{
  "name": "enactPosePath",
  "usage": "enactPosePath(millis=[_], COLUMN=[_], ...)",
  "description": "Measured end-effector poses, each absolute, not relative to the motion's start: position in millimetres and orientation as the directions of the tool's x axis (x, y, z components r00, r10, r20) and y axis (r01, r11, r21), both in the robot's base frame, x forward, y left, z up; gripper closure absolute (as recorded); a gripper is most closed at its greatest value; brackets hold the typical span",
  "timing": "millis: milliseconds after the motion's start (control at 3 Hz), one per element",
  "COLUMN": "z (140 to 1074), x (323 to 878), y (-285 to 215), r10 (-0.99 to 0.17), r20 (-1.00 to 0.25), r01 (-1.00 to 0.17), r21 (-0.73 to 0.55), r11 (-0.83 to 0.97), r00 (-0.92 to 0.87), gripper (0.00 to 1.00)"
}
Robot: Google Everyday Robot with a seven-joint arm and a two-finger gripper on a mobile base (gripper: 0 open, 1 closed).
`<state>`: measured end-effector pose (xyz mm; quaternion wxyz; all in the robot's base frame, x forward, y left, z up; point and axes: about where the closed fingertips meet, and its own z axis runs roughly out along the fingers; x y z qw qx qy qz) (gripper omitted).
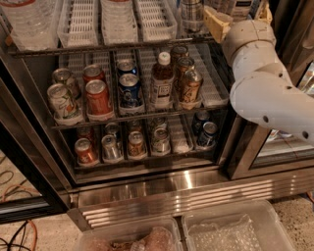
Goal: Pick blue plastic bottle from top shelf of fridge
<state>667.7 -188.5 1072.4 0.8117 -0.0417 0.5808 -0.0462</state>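
The fridge [147, 184] stands open in front of me. Its top shelf [113, 47], a dark wire rack with white slotted dividers [81, 22], runs along the top of the view. The blue plastic bottle [239, 6] shows only as a pale lower part with a white-and-blue label at the top right edge. My gripper [238, 15] is up at the right end of the top shelf, around that bottle, at the end of my white arm [265, 93]. The bottle's upper part is out of view.
Clear ribbed water bottles [27, 22] and a can [192, 12] stand on the top shelf. Two lower racks hold soda cans [98, 98] and a brown-drink bottle [162, 81]. A glass door [289, 147] is at the right, clear bins [235, 230] lie on the floor below.
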Motion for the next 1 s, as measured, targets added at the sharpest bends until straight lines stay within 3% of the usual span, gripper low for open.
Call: enactPosePath(millis=[333,667,1000], z=[1075.0,1075.5,1075.3], x=[670.8,671.6,672.1], y=[-188.9,-188.9,-188.8], r10=[-0.125,-0.125,-0.125], r20=[-0.937,-0.937,-0.937], r01=[0.028,0.028,0.027], r21=[-0.122,-0.123,-0.123], r11=[0.992,0.992,0.992], r00=[0.325,0.326,0.327], gripper=[0.20,0.38,0.69])
